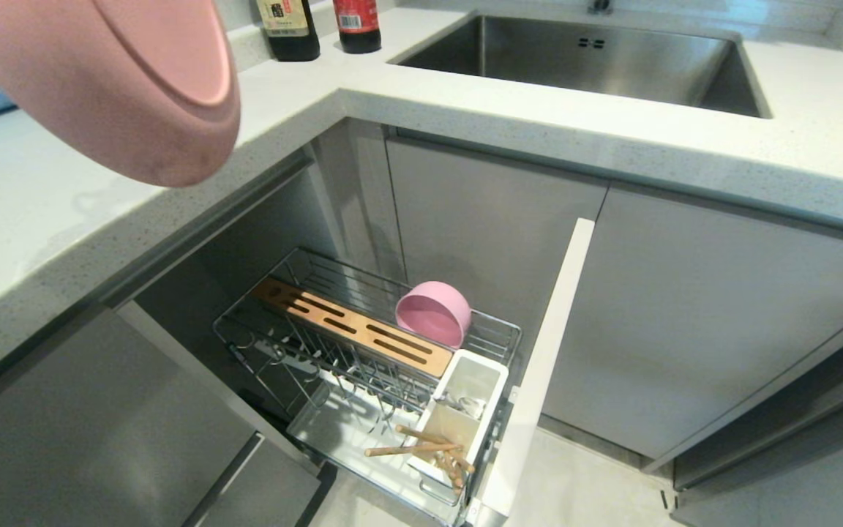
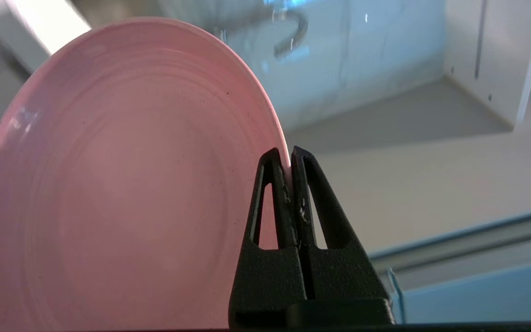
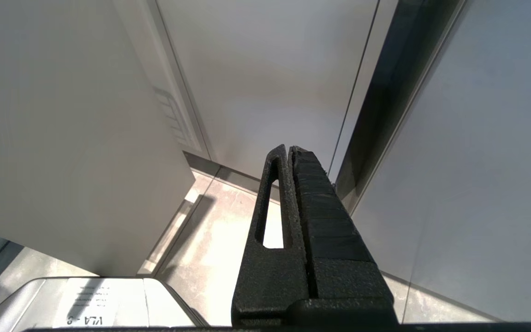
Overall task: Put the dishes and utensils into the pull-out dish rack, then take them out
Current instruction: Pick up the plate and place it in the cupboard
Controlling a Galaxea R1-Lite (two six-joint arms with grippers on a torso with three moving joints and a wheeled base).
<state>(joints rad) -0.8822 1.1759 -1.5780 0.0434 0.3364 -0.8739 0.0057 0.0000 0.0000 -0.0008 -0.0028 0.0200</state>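
— What's the plate made of?
— Matt pink plastic by the look of it, smooth, with faint rings on its face. The bowl has the same dull pink finish.
— And the rack?
— Shiny chrome wire, with a slotted strip of light wood, smooth and unvarnished-looking, and a white plastic cup. The chopsticks are pale wood.
— The rest?
— A speckled, stone-like countertop, a brushed steel sink, satin grey cabinet doors. The fingers are black, grainy plastic.
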